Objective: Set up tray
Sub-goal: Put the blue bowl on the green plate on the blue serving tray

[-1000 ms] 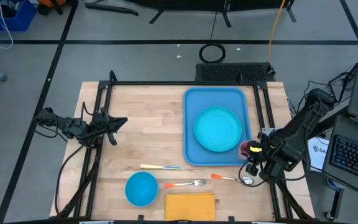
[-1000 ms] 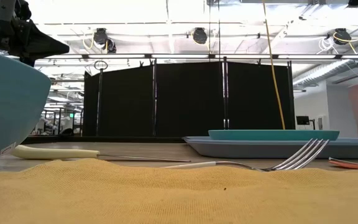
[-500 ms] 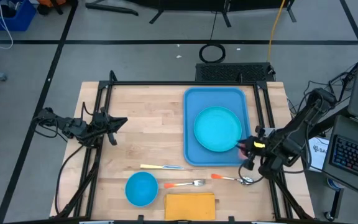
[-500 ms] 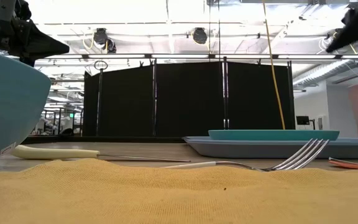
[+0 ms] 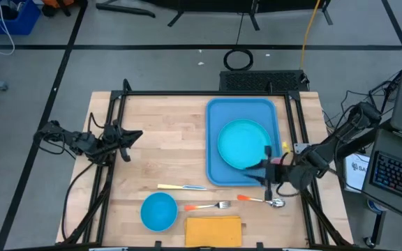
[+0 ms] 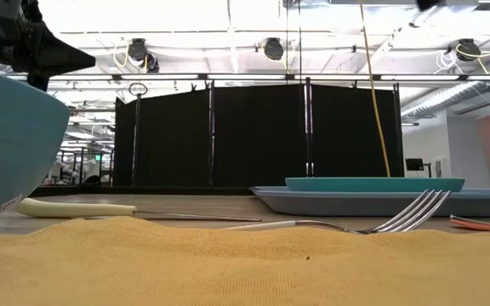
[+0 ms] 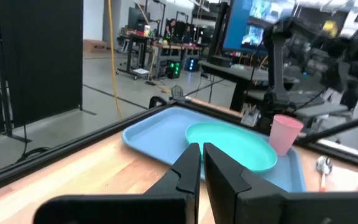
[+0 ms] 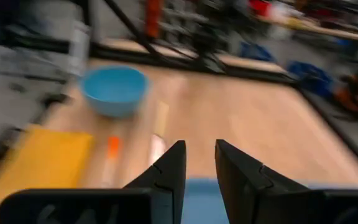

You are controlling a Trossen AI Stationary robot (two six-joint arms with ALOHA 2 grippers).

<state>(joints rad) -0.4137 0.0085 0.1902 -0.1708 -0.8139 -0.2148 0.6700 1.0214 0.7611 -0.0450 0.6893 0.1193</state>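
The blue tray lies at the table's far right with the round turquoise plate on it. A pink cup stands upright at the tray's near right corner. My right gripper hovers just beside the cup over that corner, pointing about level toward the table's left. In the right wrist view its fingers are open with nothing between them. My left gripper waits shut above the table's left side, and in its wrist view its fingers point at the tray.
Along the near edge lie a blue bowl, a yellow-orange napkin, a pale-handled knife, an orange-handled fork and an orange-handled spoon. Bare wood spreads between the left arm and the tray.
My right gripper has risen from beside the spoon and swung toward the table's left, over the tray's near right corner. It has tipped from pointing down to about level. The cup has stayed where it was.
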